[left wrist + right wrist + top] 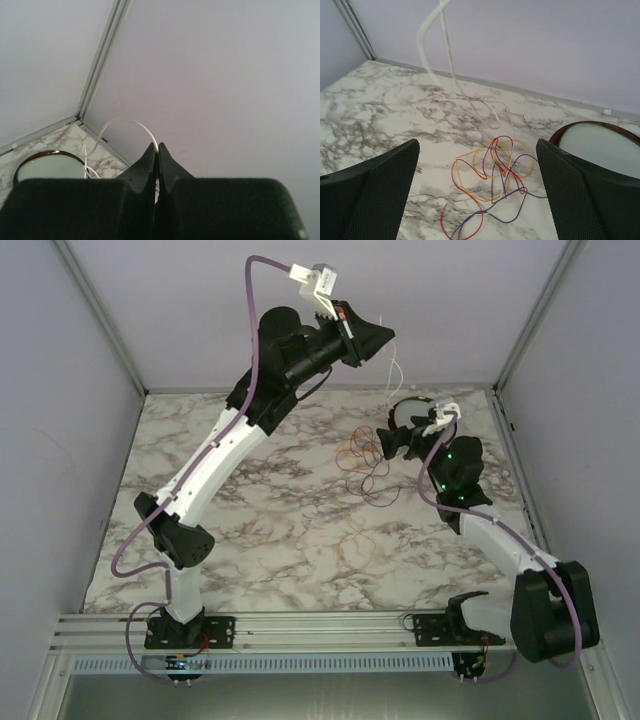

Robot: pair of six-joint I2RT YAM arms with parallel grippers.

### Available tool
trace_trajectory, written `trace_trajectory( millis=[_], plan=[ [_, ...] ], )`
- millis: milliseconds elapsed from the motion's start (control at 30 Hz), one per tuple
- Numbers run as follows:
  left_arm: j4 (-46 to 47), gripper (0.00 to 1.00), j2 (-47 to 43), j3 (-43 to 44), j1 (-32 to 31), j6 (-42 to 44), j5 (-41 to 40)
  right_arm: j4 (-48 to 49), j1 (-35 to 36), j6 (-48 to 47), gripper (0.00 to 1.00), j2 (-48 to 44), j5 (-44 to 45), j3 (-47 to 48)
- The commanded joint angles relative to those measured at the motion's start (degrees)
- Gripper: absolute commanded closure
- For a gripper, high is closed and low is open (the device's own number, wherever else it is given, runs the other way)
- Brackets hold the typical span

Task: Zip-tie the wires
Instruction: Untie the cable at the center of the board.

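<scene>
Seen from overhead, the left gripper point(380, 338) is raised high near the back wall, and a thin white plastic zip tie point(397, 375) dangles beneath it. The right gripper point(386, 440) is held lower, but well above the grey-veined white marble table point(250, 510). The bunch of thin red, orange, yellow and dark wires point(365, 465) is spread loosely on the marble just ahead of its fingertips. In the left wrist view, the two black fingers point(147, 162) are pressed together, clenched on the zip tie point(125, 120), which arcs away from their tips. A dark-rimmed round white dish point(47, 167) is seen below them, to the left. In the right wrist view, the mesh-textured fingers point(370, 190) are spread wide and nothing is held. The wires point(495, 172) lie between and just beyond them, the zip tie point(432, 50) hangs farther ahead, and the dish point(600, 145) sits beside the right-hand finger.
</scene>
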Motion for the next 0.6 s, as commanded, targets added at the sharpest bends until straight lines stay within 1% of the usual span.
trace_trajectory(
  millis=[0,133,333,567],
  plan=[
    [1.88,1.00,-2.87,0.70,-0.16,-1.49,0.84,8.08,0.80,-6.32,0.01,5.50,-1.16,0.65],
    [1.98,1.00,-3.97,0.49,-0.14,-1.77,0.05,9.51,1.01,-7.62,0.01,12.44,-0.11,2.36],
    [2.07,1.00,-5.56,0.07,-0.12,-2.71,-0.28,15.61,1.34,-7.95,0.01,21.92,-0.58,5.12],
    [2.94,1.00,-8.07,-1.50,-0.15,-2.38,-0.80,16.13,1.38,-6.03,0.01,33.85,-1.21,14.76]
  ],
)
